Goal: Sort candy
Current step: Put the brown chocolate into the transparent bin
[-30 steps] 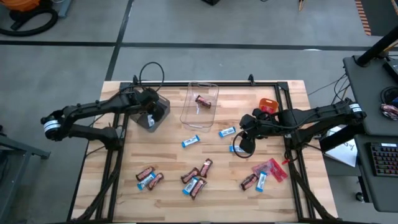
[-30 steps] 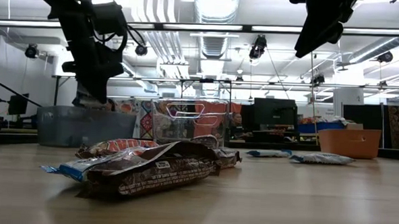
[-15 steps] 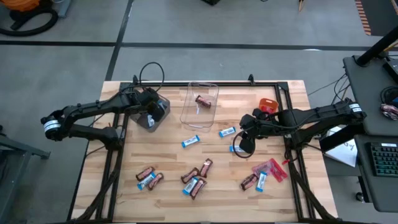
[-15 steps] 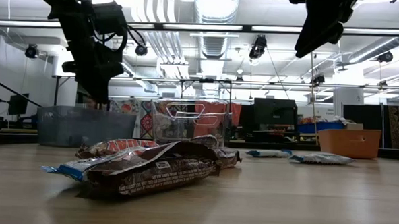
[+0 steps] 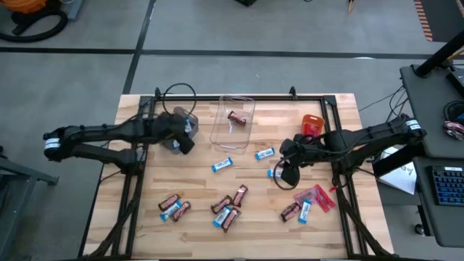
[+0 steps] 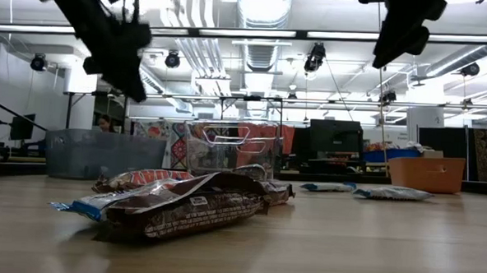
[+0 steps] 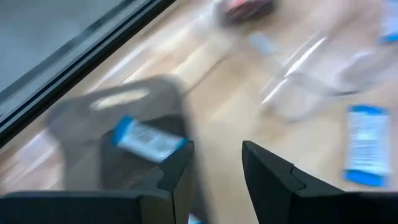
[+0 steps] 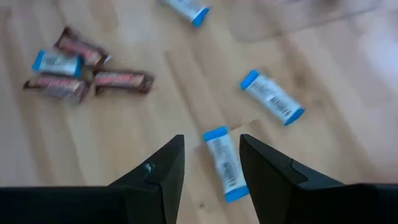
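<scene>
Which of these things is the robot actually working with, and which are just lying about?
Part of the job: blue-and-white candy, dark brown candy, red candy, grey bin, clear bin, orange bin.
Just lying about: keyboard, cables.

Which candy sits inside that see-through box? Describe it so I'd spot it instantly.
Find the clear bin at the table's far edge, between the grey bin and the orange bin. One dark brown bar lies inside. Every other brown bar lies loose on the wood.
</scene>
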`<state>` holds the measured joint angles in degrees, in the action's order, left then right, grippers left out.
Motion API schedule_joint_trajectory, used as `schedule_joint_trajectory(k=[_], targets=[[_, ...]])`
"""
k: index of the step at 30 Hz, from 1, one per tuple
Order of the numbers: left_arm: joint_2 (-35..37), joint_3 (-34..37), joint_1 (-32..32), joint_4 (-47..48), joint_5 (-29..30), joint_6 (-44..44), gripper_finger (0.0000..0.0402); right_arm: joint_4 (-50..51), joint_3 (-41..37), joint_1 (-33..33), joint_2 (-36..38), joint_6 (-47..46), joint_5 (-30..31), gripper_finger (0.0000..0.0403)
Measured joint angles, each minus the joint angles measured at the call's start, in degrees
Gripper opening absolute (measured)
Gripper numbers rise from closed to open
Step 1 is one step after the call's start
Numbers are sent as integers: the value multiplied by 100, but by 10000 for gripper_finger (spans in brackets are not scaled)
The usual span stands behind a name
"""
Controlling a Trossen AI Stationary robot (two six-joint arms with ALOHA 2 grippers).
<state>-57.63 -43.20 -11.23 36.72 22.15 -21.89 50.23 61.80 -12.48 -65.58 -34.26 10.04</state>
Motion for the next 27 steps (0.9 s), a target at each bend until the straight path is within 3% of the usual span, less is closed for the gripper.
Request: schedule_joint_trajectory(k=[4, 13, 18, 27], targets=[[211, 0, 978, -449, 334, -194, 110, 1, 1, -325, -297, -124, -128, 146], [232, 0, 2756, -1110, 1746, -392, 109, 131, 177, -1075, -1191, -75, -411, 146], [214, 0, 3180, -1117, 2139, -603, 109, 195, 399, -1568, -1571, 185, -411, 146], [91, 0, 3257, -1167, 2148, -630, 109, 431, 639, -2224, -2114, 76, -461, 146]])
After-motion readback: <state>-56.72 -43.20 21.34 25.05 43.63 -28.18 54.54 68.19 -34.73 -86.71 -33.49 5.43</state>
